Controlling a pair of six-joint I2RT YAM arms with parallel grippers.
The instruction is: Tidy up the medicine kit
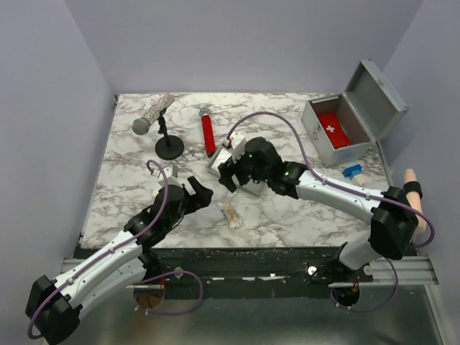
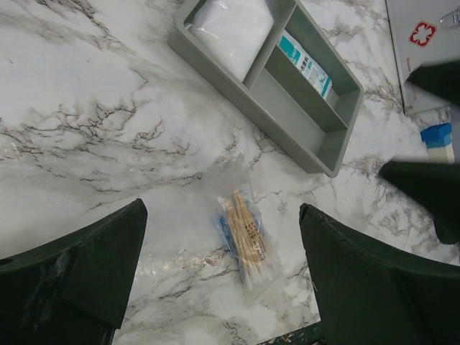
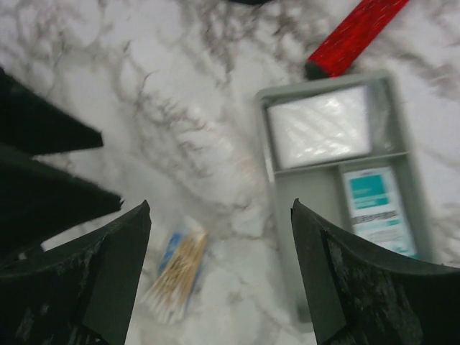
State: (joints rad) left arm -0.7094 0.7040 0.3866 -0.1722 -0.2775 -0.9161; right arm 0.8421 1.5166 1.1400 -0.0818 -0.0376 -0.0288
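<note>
Right gripper [image 1: 228, 178], jaws apart, hangs over the tray [image 2: 291, 108] mid-frame; left gripper [image 1: 200, 192], also apart, left of the swabs [image 2: 244, 231]. They could collide reaching together. Kit [image 1: 325, 152] sits open, upper right.

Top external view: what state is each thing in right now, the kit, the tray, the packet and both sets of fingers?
medicine kit: lid open, red pouch inside.
divided tray: out on the table, two compartments filled, one empty.
stick packet: loose on the table, outside the tray.
left fingers: open, empty.
right fingers: open, empty.
</note>
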